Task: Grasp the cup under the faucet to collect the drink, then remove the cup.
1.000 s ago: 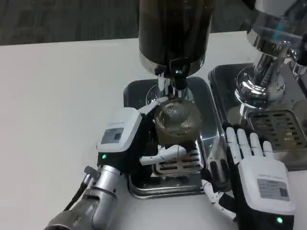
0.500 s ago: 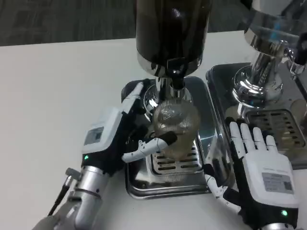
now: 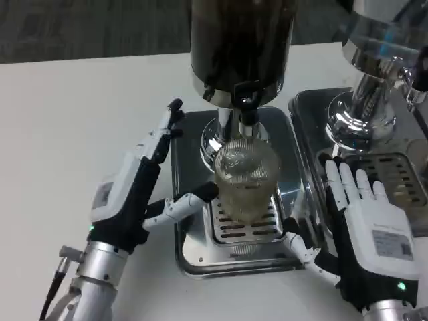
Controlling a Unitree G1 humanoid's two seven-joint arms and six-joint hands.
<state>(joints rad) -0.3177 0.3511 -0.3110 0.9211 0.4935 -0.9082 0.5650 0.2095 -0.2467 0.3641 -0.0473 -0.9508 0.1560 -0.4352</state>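
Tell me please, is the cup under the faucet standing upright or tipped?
Upright: the ribbed clear cup stands level on the drip tray's grate, directly beneath the faucet.

The cup (image 3: 246,184) stands on the drip tray (image 3: 194,251), boxed in at twelve o'clock by the faucet (image 3: 246,117) and dispenser (image 3: 241,47) overhead. At nine o'clock the left hand (image 3: 130,197) flanks it; at four o'clock the right hand (image 3: 364,231) blocks. Toward six o'clock the grille (image 3: 244,227) lies open. A second dispenser (image 3: 374,80) crowds two o'clock.

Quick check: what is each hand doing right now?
Left hand: open, fingers spread beside the cup, holding nothing.
Right hand: open, fingers apart, holding nothing.
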